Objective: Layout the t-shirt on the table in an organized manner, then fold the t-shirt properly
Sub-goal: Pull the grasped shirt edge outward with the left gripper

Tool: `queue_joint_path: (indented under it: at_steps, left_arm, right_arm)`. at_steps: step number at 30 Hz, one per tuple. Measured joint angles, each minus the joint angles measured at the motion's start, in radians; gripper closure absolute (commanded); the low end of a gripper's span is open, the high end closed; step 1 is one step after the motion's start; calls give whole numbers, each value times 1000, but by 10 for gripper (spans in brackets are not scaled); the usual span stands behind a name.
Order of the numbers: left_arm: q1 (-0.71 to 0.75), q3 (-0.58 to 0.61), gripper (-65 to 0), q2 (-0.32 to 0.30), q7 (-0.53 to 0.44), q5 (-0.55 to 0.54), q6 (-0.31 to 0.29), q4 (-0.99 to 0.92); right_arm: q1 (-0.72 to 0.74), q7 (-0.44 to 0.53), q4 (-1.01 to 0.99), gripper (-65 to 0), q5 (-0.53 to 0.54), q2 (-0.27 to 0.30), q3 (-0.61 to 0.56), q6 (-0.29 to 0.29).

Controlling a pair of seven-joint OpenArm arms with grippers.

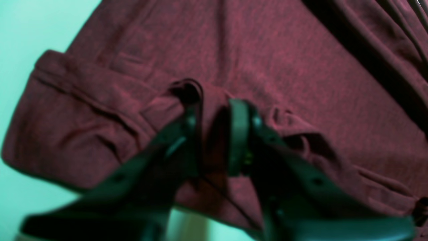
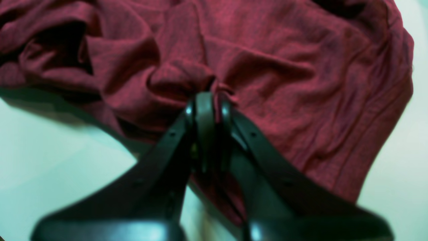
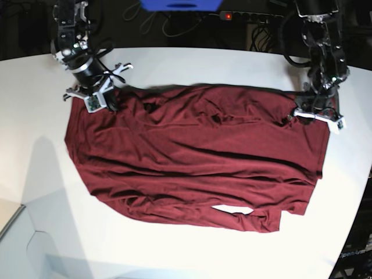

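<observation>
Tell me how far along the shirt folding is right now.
Done: the t-shirt is spread mostly open on the table, though wrinkled, with its lower edge bunched. In hand: the right gripper is shut on cloth at one far corner, and the left gripper pinches a fold at the other far corner. Left: smoothing it out and every fold; none shows yet.

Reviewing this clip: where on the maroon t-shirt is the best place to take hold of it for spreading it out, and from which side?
Grip the t-shirt at its two far-edge corners, coming from the far side of the table. That edge runs nearly straight while the near edge is rumpled. The right gripper and left gripper each pinch a fold of cloth there, so pulling them apart should tension the shirt flat.
</observation>
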Motion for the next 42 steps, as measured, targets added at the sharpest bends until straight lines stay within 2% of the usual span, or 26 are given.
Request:
queue_joint_path:
  at_steps: [1,8,14,22,35,42]
  left_arm:
    - [0,-3,0,-5,-1,1,0,0]
    - [2,-10,0,-21,0,-1,0,4]
    - [7,-140,0,-18,2,-1,0,88]
    - [32,-219,0,-16,6,0,0,97]
    - [53,-221,0,-16,4,0,0,2]
    - [16,-221,-2,-18,-1,-1,-1,-48]
  right_arm:
    - [0,0,0,0,0,0,0,0]
    - [0,0,0,0,0,4,0,0]
    - [0,0,0,0,0,5,0,0]
    - [0,-1,0,0,0,5,0,0]
    - [0,3,-15,0,0,5,0,0]
    - [0,8,-27,0,0,5,0,-1]
